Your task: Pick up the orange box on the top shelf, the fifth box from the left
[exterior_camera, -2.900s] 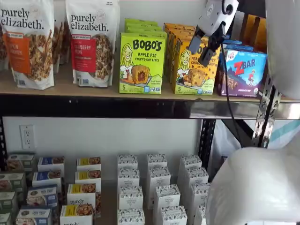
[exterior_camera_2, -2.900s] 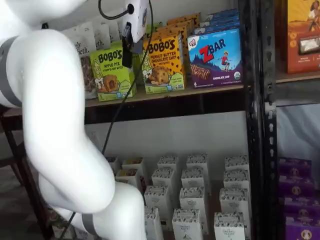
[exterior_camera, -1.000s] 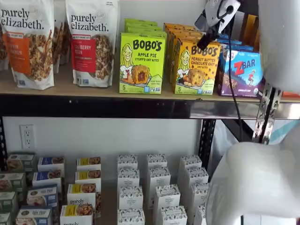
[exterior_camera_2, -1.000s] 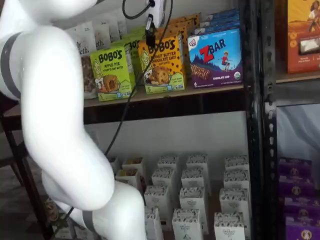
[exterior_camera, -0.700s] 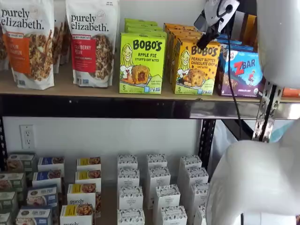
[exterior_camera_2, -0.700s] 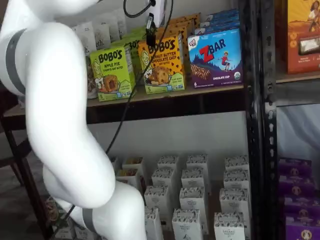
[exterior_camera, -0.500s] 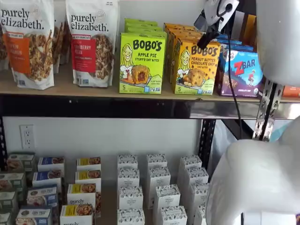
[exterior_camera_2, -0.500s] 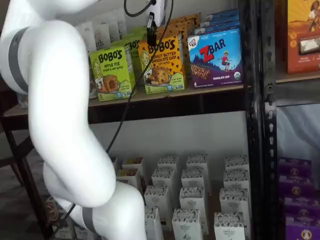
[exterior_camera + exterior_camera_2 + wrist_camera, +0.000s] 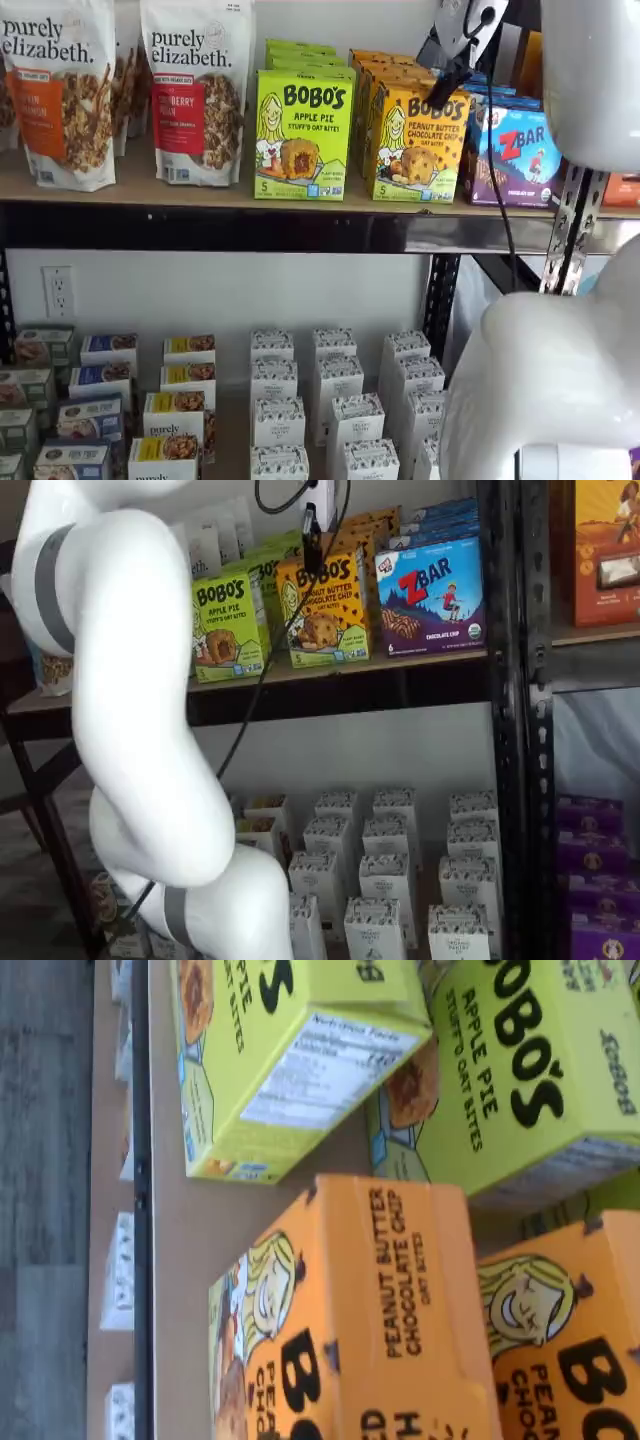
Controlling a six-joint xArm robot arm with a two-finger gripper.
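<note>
The orange box [image 9: 418, 143] reads "BOBO'S Peanut Butter Chocolate Chip" and stands upright at the front of its row on the top shelf [image 9: 300, 231]. It sits between a lime-green Bobo's carton and a blue ZBar carton. It shows in both shelf views, and the other one [image 9: 325, 605] has the same order. My gripper [image 9: 447, 80] hangs at the box's top edge; only a dark finger shows, side-on, so no gap can be judged. It shows the same way in a shelf view [image 9: 312, 542]. The wrist view looks onto the orange box's top face [image 9: 350, 1310].
The green Apple Pie carton [image 9: 303, 133] and ZBar carton [image 9: 518, 152] stand close on either side. Granola bags [image 9: 195, 90] fill the shelf's left. More orange cartons [image 9: 560, 1340] stand behind. Small white boxes [image 9: 335, 400] fill the lower shelf. My white arm [image 9: 130, 730] blocks part of a shelf view.
The gripper has risen from in front of the orange box's face to its top edge and moved in toward the shelf. Over the last second the gripper has shifted along with the arm's body.
</note>
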